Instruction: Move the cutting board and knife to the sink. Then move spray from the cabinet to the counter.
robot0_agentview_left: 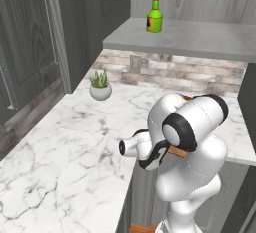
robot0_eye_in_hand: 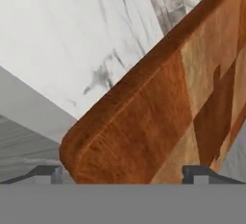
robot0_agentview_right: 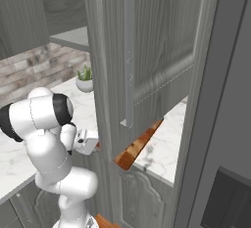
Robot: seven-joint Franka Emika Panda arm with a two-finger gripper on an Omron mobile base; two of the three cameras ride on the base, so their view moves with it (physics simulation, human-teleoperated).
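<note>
The jaws [robot0_eye_in_hand: 124, 172] stand wide apart, one dark tip at each side of the cutting board [robot0_eye_in_hand: 158, 117], whose rounded corner fills the space between them; whether the tips press on it cannot be told. In the hand view the board runs from 7 o'clock up to 1 o'clock, brown wood in lighter and darker checkered blocks with a thick rounded edge. Behind it, toward 11 o'clock, lies the white marble desk [robot0_eye_in_hand: 62, 31] with grey veining and a thick square edge.

In the right base view the board juts out past the desk edge at 6 o'clock of the tall grey wood-grain cabinet door [robot0_agentview_right: 147, 51].

In the left base view the green spray [robot0_agentview_left: 155, 17] stands upright on the pale grey shelf [robot0_agentview_left: 200, 39] at 12 o'clock, above a brick backsplash [robot0_agentview_left: 175, 74]. A small potted plant [robot0_agentview_left: 100, 86] sits on the marble at 10 o'clock of the arm.
</note>
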